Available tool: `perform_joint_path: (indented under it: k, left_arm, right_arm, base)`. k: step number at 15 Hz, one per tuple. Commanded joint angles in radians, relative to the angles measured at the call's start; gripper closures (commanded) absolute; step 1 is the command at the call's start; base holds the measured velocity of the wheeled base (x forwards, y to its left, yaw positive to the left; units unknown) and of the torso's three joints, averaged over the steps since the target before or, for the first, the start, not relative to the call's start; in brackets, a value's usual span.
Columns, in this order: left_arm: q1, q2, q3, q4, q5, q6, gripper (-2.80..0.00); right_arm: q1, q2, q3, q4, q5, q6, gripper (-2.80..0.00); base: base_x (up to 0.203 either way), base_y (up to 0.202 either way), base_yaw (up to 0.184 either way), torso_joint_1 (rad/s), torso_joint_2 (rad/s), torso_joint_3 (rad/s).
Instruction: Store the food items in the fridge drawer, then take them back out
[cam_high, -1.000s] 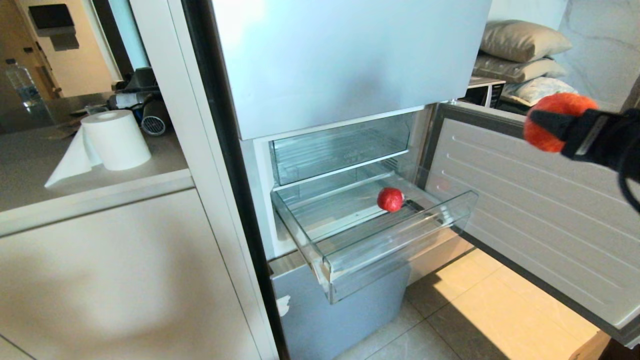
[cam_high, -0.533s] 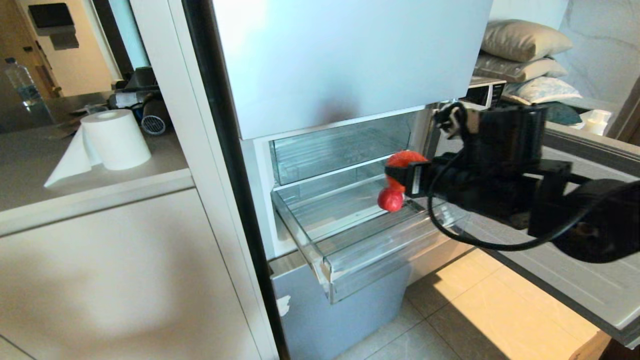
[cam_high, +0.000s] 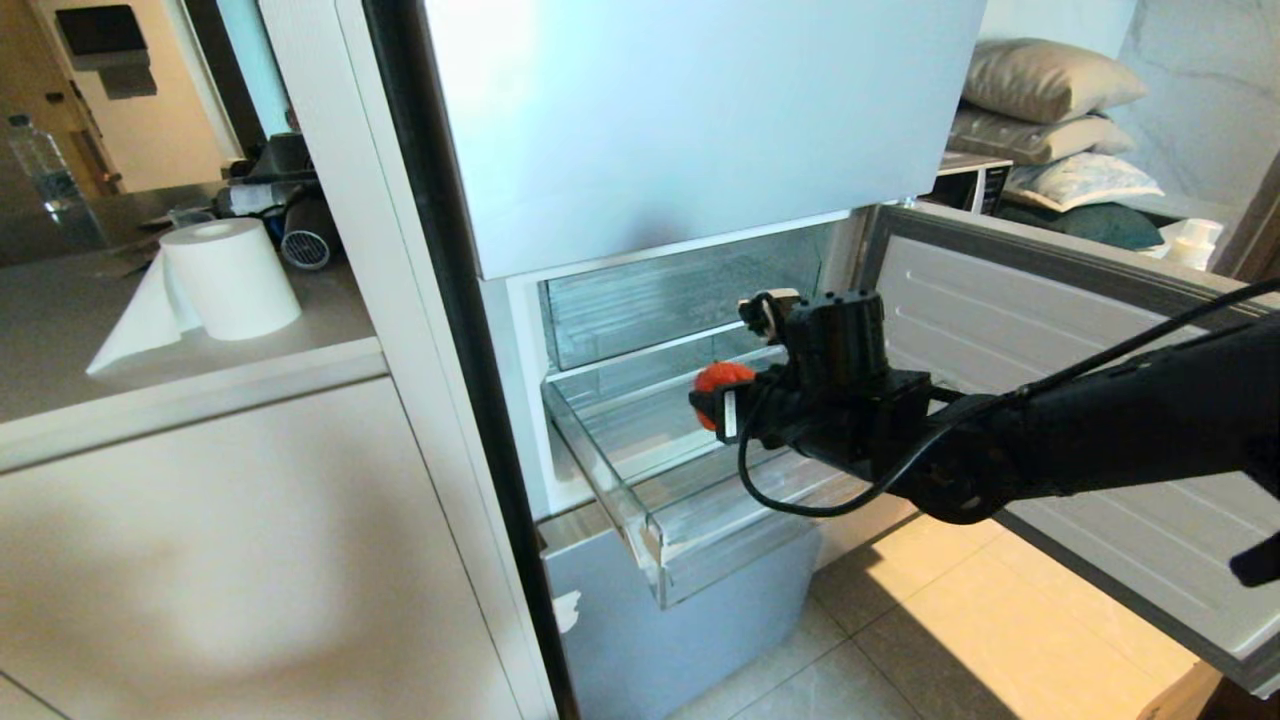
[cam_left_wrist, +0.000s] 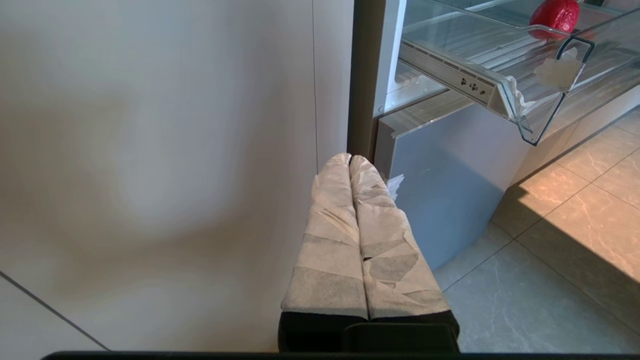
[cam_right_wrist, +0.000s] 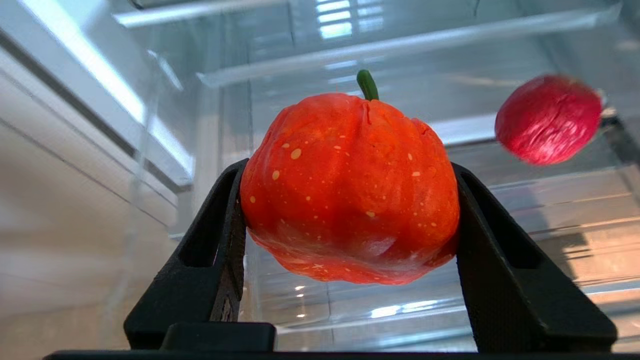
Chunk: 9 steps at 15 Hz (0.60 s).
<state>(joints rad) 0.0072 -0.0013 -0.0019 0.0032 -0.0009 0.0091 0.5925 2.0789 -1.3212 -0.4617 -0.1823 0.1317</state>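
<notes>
The fridge drawer (cam_high: 760, 520) is pulled out, clear with a ribbed floor. My right gripper (cam_high: 715, 395) reaches in from the right, low over the drawer's middle. It is shut on an orange-red, pumpkin-shaped food item (cam_right_wrist: 350, 190) with a green stem, held above the drawer floor (cam_right_wrist: 550, 210). A second food item (cam_right_wrist: 548, 119), a darker red lump, lies on the drawer floor beyond and to the right. The left wrist view shows this lump (cam_left_wrist: 555, 15) too; in the head view my arm hides it. My left gripper (cam_left_wrist: 350, 159) hangs parked and shut, low beside the cabinet front.
The fridge door (cam_high: 1050, 400) stands open on the right, behind my right arm. A similar clear bin (cam_high: 680, 295) sits just above the drawer. A paper roll (cam_high: 225, 275) rests on the counter at left. Tiled floor (cam_high: 900, 620) lies below the drawer.
My right arm has swung from the upper right, in front of the door, leftward and down over the drawer, carrying the orange-red food item. The left gripper has not moved.
</notes>
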Motion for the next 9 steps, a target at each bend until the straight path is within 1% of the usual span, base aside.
perform_joint_path:
  k: [1, 4, 5, 8, 9]
  left_arm:
    - [0.0, 0.001, 0.0, 0.0, 0.001, 0.0, 0.0]
    - [0.0, 0.001, -0.001, 0.0, -0.001, 0.0, 0.0]
    - [0.0, 0.001, 0.0, 0.0, -0.001, 0.0, 0.0]
    - [0.0, 0.001, -0.001, 0.0, 0.001, 0.0, 0.0]
    - [0.0, 0.001, 0.0, 0.0, 0.001, 0.0, 0.0]
  right_arm:
    - [-0.002, 0.055, -0.016, -0.003, -0.003, 0.005, 0.0]
    - [-0.016, 0.089, -0.018, -0.014, -0.002, 0.014, 0.0]
    - [-0.016, 0.096, -0.019, -0.018, -0.002, 0.014, -2.8]
    - [-0.014, 0.139, -0.02, -0.08, -0.003, 0.023, -2.8]
    - [-0.014, 0.136, -0.02, -0.081, -0.003, 0.024, -2.8]
  base:
    - [0.0, 0.0, 0.0, 0.0, 0.0, 0.0]
    - [0.0, 0.0, 0.0, 0.0, 0.0, 0.0]
    - [0.0, 0.0, 0.0, 0.0, 0.0, 0.0]
    - [0.0, 0.0, 0.0, 0.0, 0.0, 0.0]
    - [0.0, 0.0, 0.0, 0.0, 0.0, 0.0]
